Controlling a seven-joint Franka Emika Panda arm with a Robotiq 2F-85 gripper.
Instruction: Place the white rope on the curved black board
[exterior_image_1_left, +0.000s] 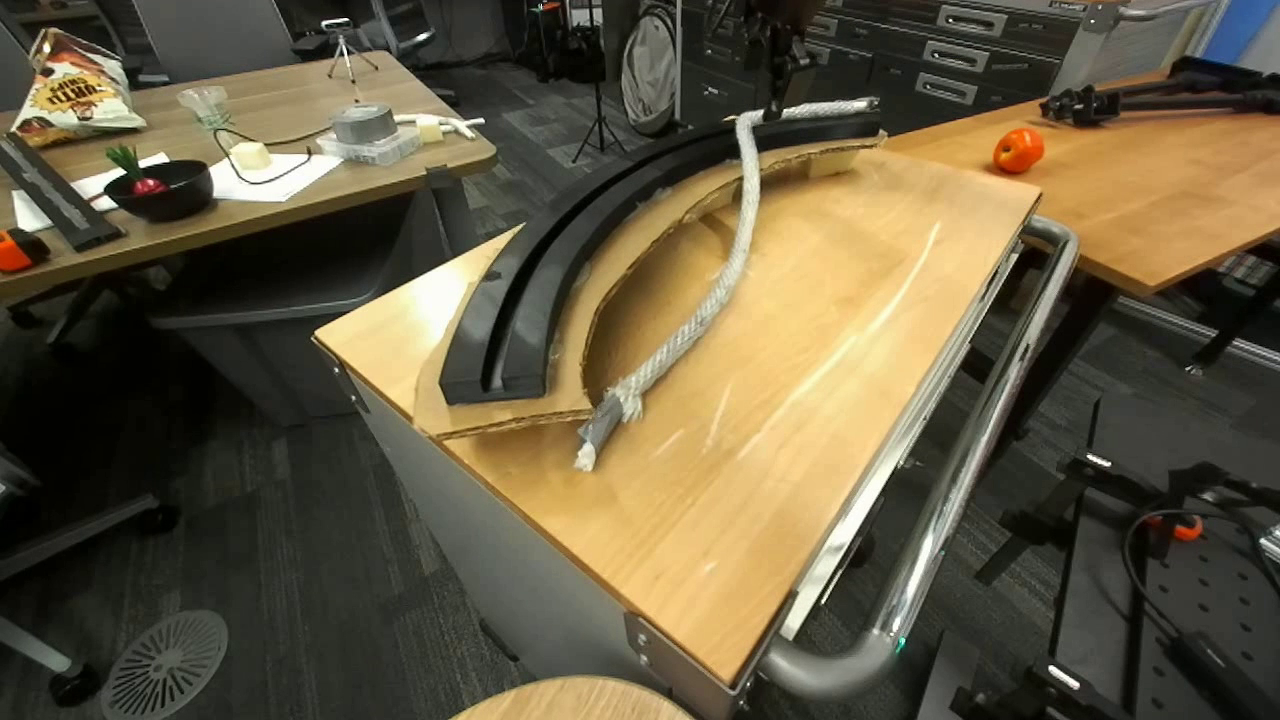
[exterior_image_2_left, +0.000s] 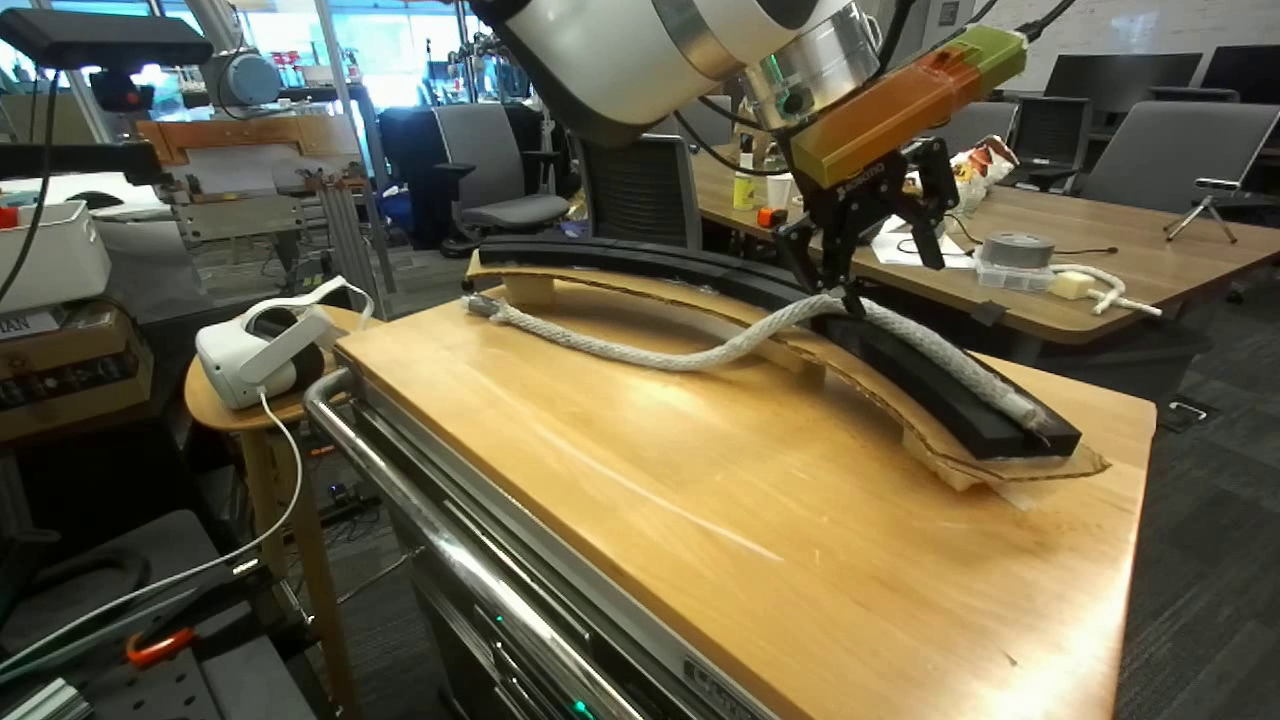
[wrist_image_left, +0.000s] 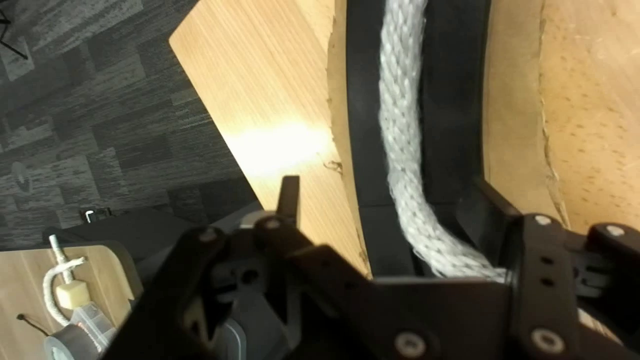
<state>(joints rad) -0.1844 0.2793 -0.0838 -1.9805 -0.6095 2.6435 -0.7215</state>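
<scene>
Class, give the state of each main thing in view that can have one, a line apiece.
Gripper: open
Cardboard: propped on blocks
Black board: lying on the cardboard, groove partly bare
Rope: partly on the black board, the rest trailing onto the tabletop
Tape roll: flat on a clear box
Small tripod: standing, legs spread
Chip bag: opened or not, unclear

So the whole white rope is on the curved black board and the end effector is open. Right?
Not the whole white rope: only part lies on the curved black board; the rest runs off it down to the wooden tabletop, as both exterior views show. The end effector is open, yes.
</scene>
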